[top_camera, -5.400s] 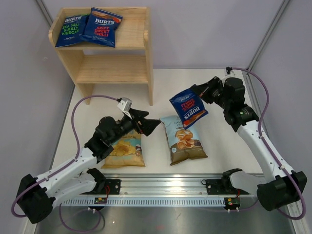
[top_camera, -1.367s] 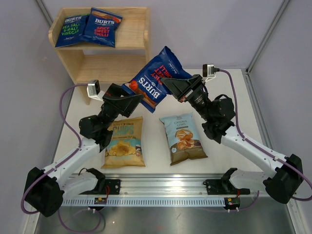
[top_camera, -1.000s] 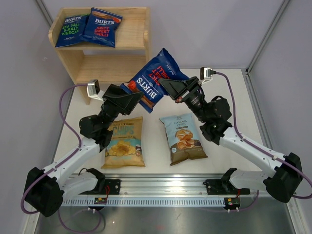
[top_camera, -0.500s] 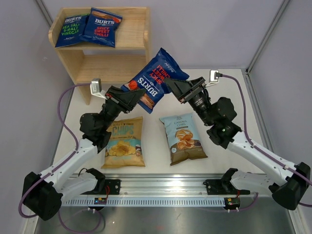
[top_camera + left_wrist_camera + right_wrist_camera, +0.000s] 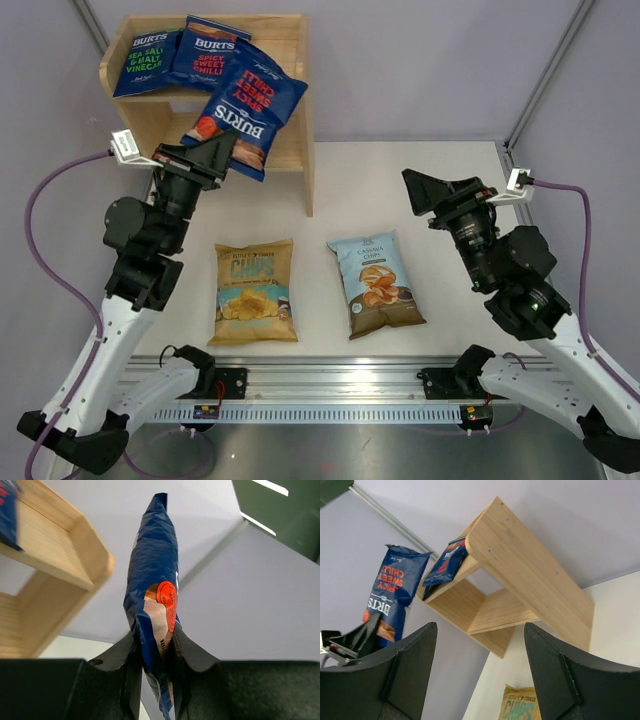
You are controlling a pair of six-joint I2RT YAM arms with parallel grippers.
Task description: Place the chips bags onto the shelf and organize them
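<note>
Left hand (image 5: 218, 152) clamps BURTS bag (image 5: 243, 108) | right hand (image 5: 418, 188) released, empty | we should lay bag flat on shelf (image 5: 285, 60) top tier.

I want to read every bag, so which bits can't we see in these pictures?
Top view: the held bag covers much of the shelf's lower tier.
Left wrist: that bag is edge-on, so its name can't be read; the left gripper hides its lower end.
Right wrist: the yellow bag is cut off by the bottom edge.
</note>
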